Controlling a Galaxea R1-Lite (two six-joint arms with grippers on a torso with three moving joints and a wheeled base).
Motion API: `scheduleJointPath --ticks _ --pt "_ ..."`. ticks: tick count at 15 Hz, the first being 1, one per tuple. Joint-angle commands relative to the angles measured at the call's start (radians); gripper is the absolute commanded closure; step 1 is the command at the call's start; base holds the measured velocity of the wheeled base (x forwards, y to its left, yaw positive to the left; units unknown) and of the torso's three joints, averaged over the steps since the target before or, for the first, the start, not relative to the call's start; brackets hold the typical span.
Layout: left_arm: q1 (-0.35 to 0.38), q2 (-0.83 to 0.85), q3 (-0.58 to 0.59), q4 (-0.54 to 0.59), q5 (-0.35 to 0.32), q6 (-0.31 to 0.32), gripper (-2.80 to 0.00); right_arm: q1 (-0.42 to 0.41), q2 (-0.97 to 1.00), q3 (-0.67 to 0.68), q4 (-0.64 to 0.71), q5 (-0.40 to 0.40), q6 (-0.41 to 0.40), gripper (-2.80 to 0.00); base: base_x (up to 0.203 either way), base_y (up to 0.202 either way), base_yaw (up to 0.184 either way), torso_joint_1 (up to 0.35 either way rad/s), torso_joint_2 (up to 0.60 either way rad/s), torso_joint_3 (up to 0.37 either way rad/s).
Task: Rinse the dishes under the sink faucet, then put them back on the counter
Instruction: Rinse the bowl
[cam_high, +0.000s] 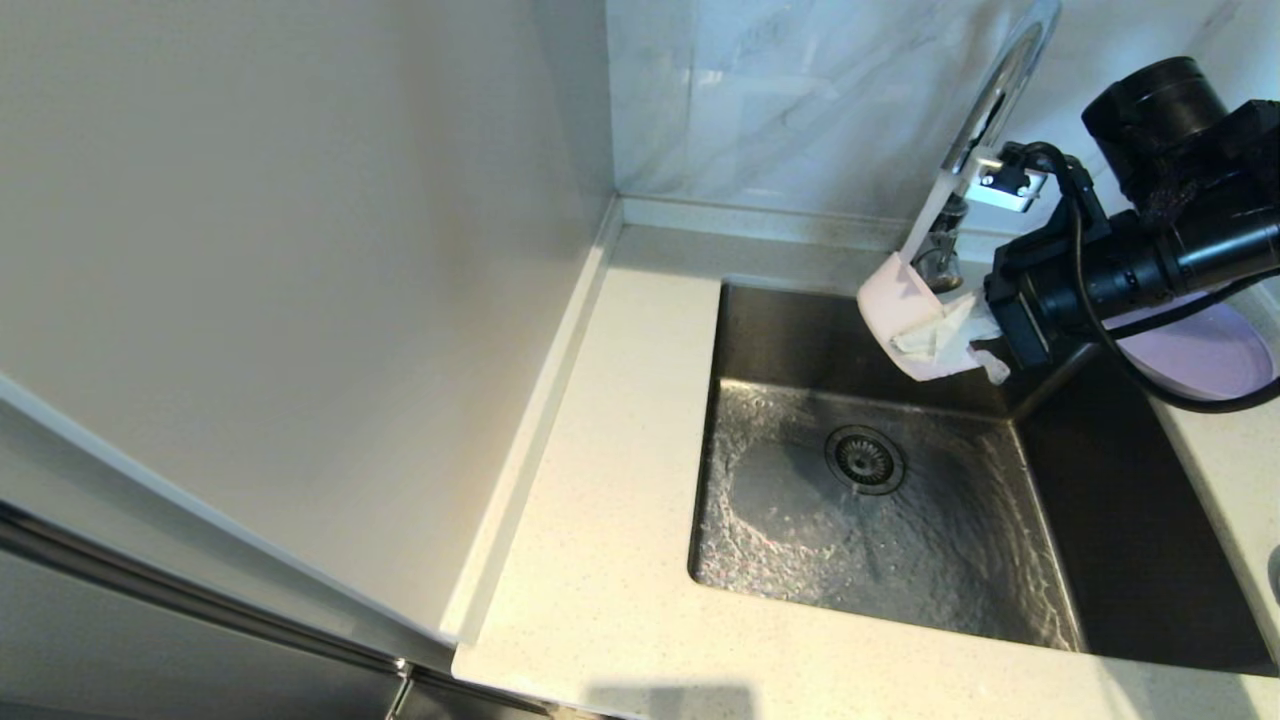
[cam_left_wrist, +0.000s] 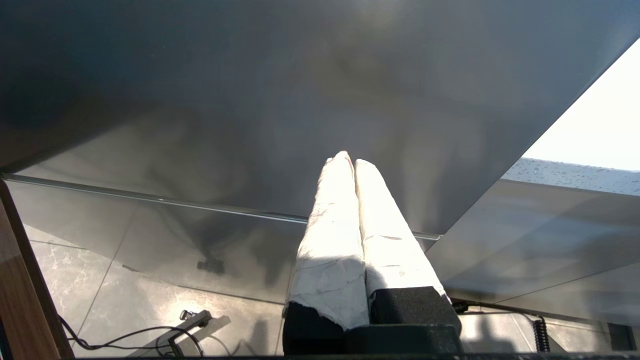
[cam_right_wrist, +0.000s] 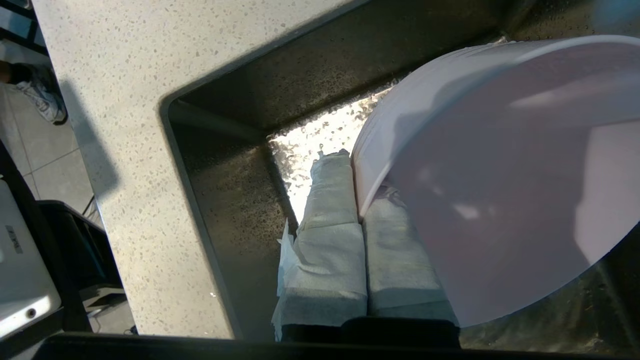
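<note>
Right arm reaches in from the right side of the head view, its black, white-padded right claw (cam_right_wrist: 357, 200) pinched tight. Left arm's parked out of the way, white-wrapped left claw (cam_left_wrist: 348, 162) with fingers pressed together.

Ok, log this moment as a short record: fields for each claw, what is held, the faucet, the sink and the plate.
right claw: shut on the bowl's rim, over the sink
bowl: pale pinkish-white, tipped on its side just under the faucet's spout
faucet: chrome gooseneck at the back of the sink
sink: steel basin, wet and rippled around the drain
plate: lavender, on the counter right of the sink, partly hidden by the right arm
left claw: shut, empty, parked away from the sink
</note>
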Motion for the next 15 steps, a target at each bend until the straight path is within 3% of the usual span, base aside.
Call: scheduleJointPath --ticks 1,5,7,10,13,15 --pt "0.0 0.0 0.0 0.0 0.001 0.0 0.0 0.0 0.003 0.0 0.004 0.003 0.002 0.0 0.0 0.0 0.0 0.0 0.0 0.0" --pt "0.0 0.0 0.0 0.0 -0.001 0.0 0.0 -0.001 -0.002 0.002 0.005 -0.026 0.016 0.0 0.0 0.0 0.0 0.0 0.0 0.0" --pt "0.0 0.0 0.0 0.0 0.0 0.0 0.0 -0.015 -0.02 0.003 0.005 -0.036 0.073 0.0 0.0 0.0 0.0 0.0 0.0 0.0" --pt "0.0 0.0 0.0 0.0 0.001 0.0 0.0 -0.12 -0.07 0.036 0.031 -0.039 0.152 0.0 0.0 0.0 0.0 0.0 0.0 0.0" --pt "0.0 0.0 0.0 0.0 0.001 0.0 0.0 -0.23 -0.127 0.138 0.066 -0.021 0.167 0.0 0.0 0.0 0.0 0.0 0.0 0.0" --pt "0.0 0.0 0.0 0.0 0.001 0.0 0.0 -0.276 -0.169 0.189 0.069 0.033 0.177 0.0 0.0 0.0 0.0 0.0 0.0 0.0"
